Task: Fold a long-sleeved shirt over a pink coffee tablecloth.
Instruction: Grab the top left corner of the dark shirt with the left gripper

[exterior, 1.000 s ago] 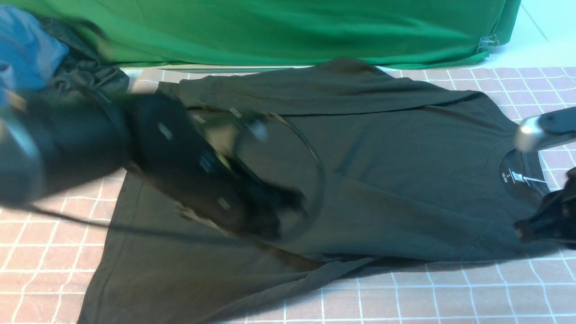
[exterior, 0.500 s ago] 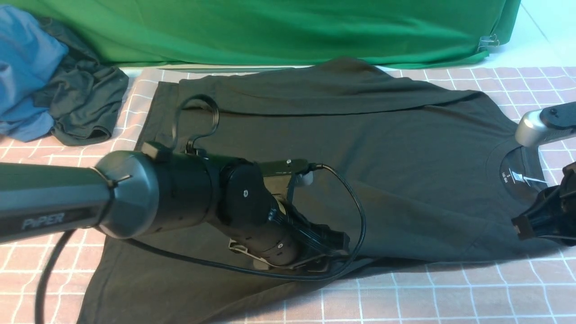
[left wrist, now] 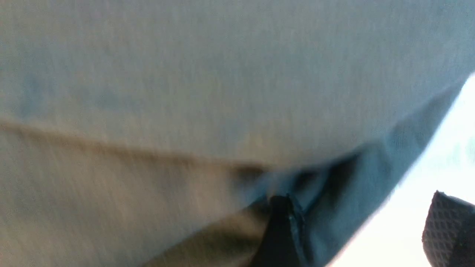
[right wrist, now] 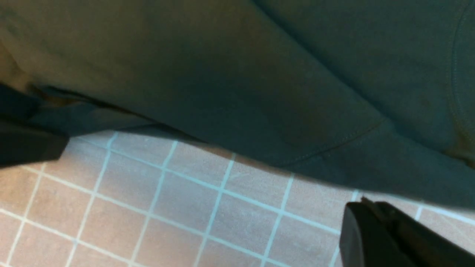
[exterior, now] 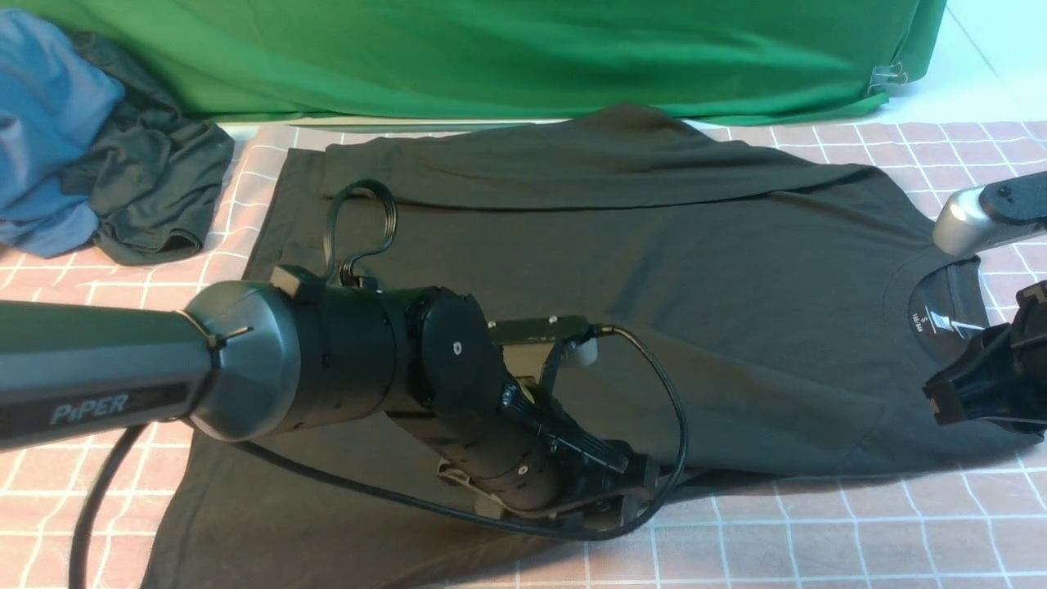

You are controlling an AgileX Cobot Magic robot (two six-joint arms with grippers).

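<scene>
The black long-sleeved shirt (exterior: 695,270) lies flat on the pink coffee tablecloth (exterior: 818,540), collar and white label to the right. Its far sleeve is folded across the body. My left gripper (exterior: 634,499) is low at the shirt's near edge. In the left wrist view the left gripper (left wrist: 358,195) is open: one finger is against a fold of the shirt (left wrist: 222,74), the other stands apart over bright cloth. My right gripper (exterior: 941,401) hovers by the near shoulder. The right wrist view shows the right gripper (right wrist: 365,207) shut and empty over the tablecloth (right wrist: 185,193), beside the shirt (right wrist: 259,74).
A bright green cloth (exterior: 491,57) hangs along the back. A blue garment (exterior: 49,106) and a smaller dark grey-green garment (exterior: 155,180) are heaped at the far left. The left arm's black cable (exterior: 671,409) loops over the shirt.
The left arm has swung out of a blur and settled lower and further right, at the shirt's near edge, and its jaws have opened. The right gripper has drifted slightly.
</scene>
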